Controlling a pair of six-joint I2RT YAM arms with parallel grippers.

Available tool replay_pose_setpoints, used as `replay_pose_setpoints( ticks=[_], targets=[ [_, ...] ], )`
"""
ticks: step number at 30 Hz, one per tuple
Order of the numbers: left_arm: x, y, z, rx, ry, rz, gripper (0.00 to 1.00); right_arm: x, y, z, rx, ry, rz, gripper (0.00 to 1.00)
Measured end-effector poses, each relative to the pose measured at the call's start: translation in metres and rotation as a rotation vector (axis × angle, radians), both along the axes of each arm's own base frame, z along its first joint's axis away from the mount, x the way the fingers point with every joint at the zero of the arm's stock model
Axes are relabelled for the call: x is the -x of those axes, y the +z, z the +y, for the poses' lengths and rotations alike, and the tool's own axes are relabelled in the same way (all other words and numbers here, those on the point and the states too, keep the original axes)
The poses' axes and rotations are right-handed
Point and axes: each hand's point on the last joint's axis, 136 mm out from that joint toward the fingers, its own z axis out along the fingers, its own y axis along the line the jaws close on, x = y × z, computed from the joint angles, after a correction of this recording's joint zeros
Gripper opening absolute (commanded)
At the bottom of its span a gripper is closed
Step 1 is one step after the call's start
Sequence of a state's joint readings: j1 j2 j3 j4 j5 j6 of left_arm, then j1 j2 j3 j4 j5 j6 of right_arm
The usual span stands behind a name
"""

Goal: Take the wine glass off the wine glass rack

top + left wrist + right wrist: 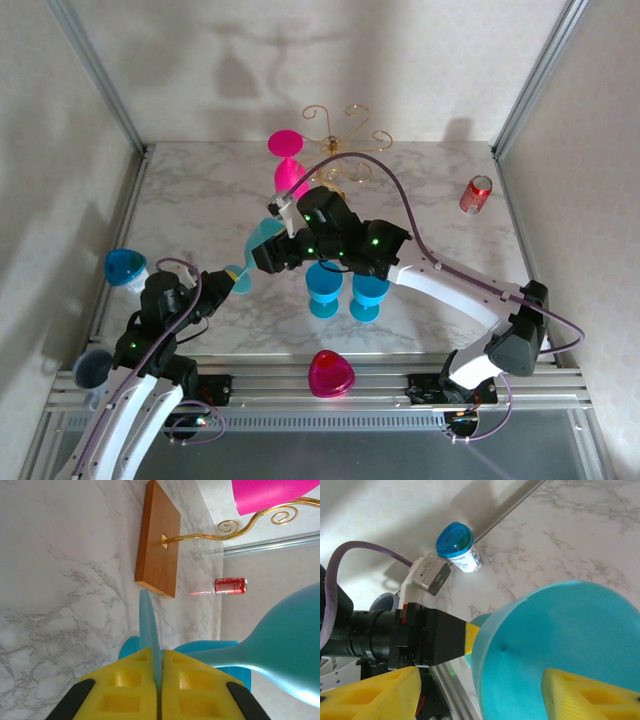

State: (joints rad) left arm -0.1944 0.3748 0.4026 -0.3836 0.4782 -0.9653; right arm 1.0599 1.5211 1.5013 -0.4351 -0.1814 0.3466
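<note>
**Teal wine glass** (560,645): off the rack; held in the air over the middle of your marble table (200,200); tilted, with the bowl toward the right arm and the foot toward the left arm.

**Left gripper** (161,652): you have its yellow pads (130,690) clamped on the thin foot disc of the teal wine glass, one pad on each face.

**Right gripper** (481,675): jaws stand wide, astride the bowl; one yellow finger (370,695) is plainly clear of the bowl; whether the other finger touches it you cannot tell.

**Wine glass rack** (157,555): wooden base flat on the table at the far middle; gold stem and scroll arms rise from it; it stands apart from the glass you hold.

**Pink wine glass** (288,165): hangs at the rack's left side, foot up and bowl down.

**Blue glasses** (323,290): two, side by side on the table; they sit under the right arm, nearer to you than the rack.

**Pink glass** (330,373): lies at the near edge of the table, between the two arm bases.

**Red can** (476,194): far right of the table; well apart from the rack and the glasses.

**Blue-lidded cup** (125,267): at the left edge, just beside the left arm; a greyish cup (92,368) sits nearer to you on the same side.
</note>
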Motion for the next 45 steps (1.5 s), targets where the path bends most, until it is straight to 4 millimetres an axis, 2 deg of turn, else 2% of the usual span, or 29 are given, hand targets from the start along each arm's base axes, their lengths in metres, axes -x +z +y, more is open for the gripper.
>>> replay_pose_setpoints(
  ticks=[5,12,16,17,20,25,28,31,34,36,37,41,45],
  targets=[
    [-0.001,-0.001,0.000,-0.004,0.000,0.001,0.00,0.002,-0.003,0.004,0.009,0.024,0.009,0.50],
    [-0.003,-0.005,0.000,-0.021,-0.004,0.012,0.00,0.001,-0.007,0.005,0.025,0.035,0.013,0.27],
    [-0.003,-0.006,0.000,-0.025,-0.006,0.017,0.00,0.000,-0.009,0.004,0.032,0.034,0.016,0.03],
    [-0.003,-0.007,0.000,-0.026,-0.006,0.020,0.00,0.002,-0.009,0.004,0.029,0.045,0.018,0.00],
    [-0.003,-0.009,-0.001,-0.026,-0.009,0.028,0.00,0.004,-0.008,0.005,0.025,0.056,0.021,0.00],
    [-0.004,-0.008,-0.001,-0.025,-0.009,0.026,0.06,0.004,-0.008,0.005,0.024,0.056,0.023,0.00],
    [-0.004,-0.008,0.000,-0.028,-0.003,0.026,0.17,0.004,-0.008,0.005,0.024,0.055,0.026,0.00],
    [-0.006,-0.007,0.002,-0.029,0.012,0.020,0.23,0.003,-0.010,0.004,0.032,0.044,0.029,0.00],
    [-0.007,-0.007,0.004,-0.030,0.022,0.018,0.24,0.002,-0.011,0.003,0.036,0.038,0.028,0.00],
    [-0.008,-0.006,0.004,-0.031,0.024,0.015,0.26,0.001,-0.013,0.002,0.042,0.032,0.028,0.00],
    [-0.008,-0.006,0.004,-0.032,0.025,0.014,0.32,0.001,-0.015,0.002,0.046,0.027,0.029,0.00],
    [-0.009,-0.007,0.007,-0.042,0.042,0.016,0.39,-0.002,-0.022,-0.001,0.068,0.011,0.030,0.00],
    [-0.011,-0.008,0.016,-0.080,0.088,0.034,0.40,-0.006,-0.031,-0.006,0.098,-0.021,0.022,0.00]
  ],
)
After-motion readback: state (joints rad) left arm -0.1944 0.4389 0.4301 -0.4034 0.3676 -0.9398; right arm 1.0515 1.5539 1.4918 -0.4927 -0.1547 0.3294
